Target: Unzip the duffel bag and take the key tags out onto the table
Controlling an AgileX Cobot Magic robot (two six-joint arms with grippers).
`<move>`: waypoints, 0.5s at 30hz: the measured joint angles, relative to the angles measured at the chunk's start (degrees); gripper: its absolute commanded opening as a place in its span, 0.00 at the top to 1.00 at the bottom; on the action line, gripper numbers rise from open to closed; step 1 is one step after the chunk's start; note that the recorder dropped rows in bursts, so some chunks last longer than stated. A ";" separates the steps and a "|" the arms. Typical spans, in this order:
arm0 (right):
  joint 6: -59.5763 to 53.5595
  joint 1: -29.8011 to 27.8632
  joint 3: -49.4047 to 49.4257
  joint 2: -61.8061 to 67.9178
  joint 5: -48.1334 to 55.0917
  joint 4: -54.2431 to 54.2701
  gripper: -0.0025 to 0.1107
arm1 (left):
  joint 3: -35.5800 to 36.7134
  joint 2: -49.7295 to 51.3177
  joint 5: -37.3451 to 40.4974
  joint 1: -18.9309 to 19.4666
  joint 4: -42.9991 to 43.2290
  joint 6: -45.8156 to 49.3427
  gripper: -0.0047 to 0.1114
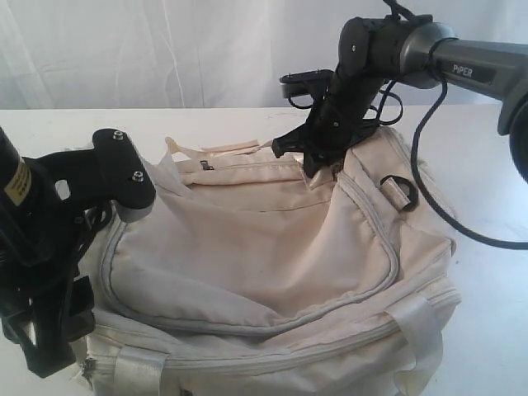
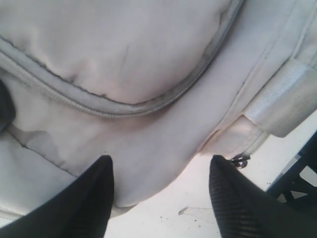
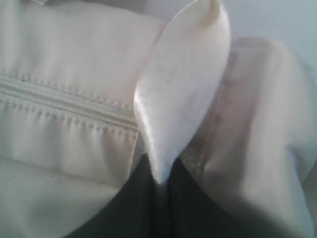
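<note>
One limp cream duffel bag (image 1: pixel 264 247) sprawls mid-table, its visible zips apparently closed and no key tags in view. Its cloth will likely buckle and slip, so the corner zipper pull (image 2: pixel 239 160) seems the firmer hold. The right gripper (image 1: pixel 322 165) looks pinched on a shiny strap tab (image 3: pixel 183 89) at the top rear, the left gripper (image 2: pixel 161 171) gapes beside the front corner, and the white table (image 1: pixel 487 330) meets a pale curtain (image 1: pixel 165 49).

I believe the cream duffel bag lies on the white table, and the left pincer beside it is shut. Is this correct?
One point is wrong. The left pincer is open, not shut: the left wrist view shows its two fingers standing wide apart and gripping nothing. The rest holds: the duffel bag does lie on the white table.
</note>
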 measured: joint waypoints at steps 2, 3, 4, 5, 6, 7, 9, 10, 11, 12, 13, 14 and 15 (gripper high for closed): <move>0.05 0.00 -0.82 -1.54 -0.42 0.00 0.98 | 0.00 0.00 -0.09 0.00 0.00 0.00 0.44; 0.14 0.00 -1.22 -2.42 -0.55 0.00 0.98 | 0.00 0.00 -0.09 0.00 0.00 0.00 0.44; 0.14 0.00 -1.67 -3.18 -0.66 0.00 0.98 | 0.00 0.00 -0.09 0.00 0.00 0.00 0.44; 0.14 0.00 -2.14 -4.21 -0.80 0.00 0.98 | 0.00 0.00 -0.09 0.00 0.00 0.00 0.44; 0.14 0.08 -2.63 -5.25 -0.89 0.16 0.98 | 0.00 0.00 -0.09 0.00 0.00 0.00 0.44; 0.14 0.12 -3.33 -7.04 -1.02 0.32 0.98 | 0.00 0.00 -0.09 0.00 0.00 0.00 0.44; 0.14 0.21 -3.68 -8.82 -1.12 0.29 0.98 | 0.00 0.00 -0.09 0.00 0.00 0.00 0.44; 0.14 0.21 -3.68 -9.43 -1.12 0.29 0.98 | 0.00 0.00 -0.09 0.00 0.00 0.00 0.44; 0.14 0.21 -3.68 -10.19 -1.12 0.29 0.98 | 0.00 0.00 -0.09 0.00 0.00 0.00 0.44; 0.14 0.21 -3.68 -11.04 -1.12 0.38 0.98 | 0.00 0.00 -0.09 0.00 0.00 0.00 0.44; 0.14 0.21 -3.68 -11.79 -1.12 0.38 0.98 | 0.00 0.00 -0.09 0.00 0.00 0.00 0.44; 0.14 0.21 -3.68 -12.49 -1.02 0.38 0.98 | 0.00 0.00 -0.09 0.00 0.00 0.00 0.44; 0.14 0.24 -3.68 -13.26 -1.02 0.38 0.98 | 0.00 0.00 -0.09 0.00 0.00 0.00 0.44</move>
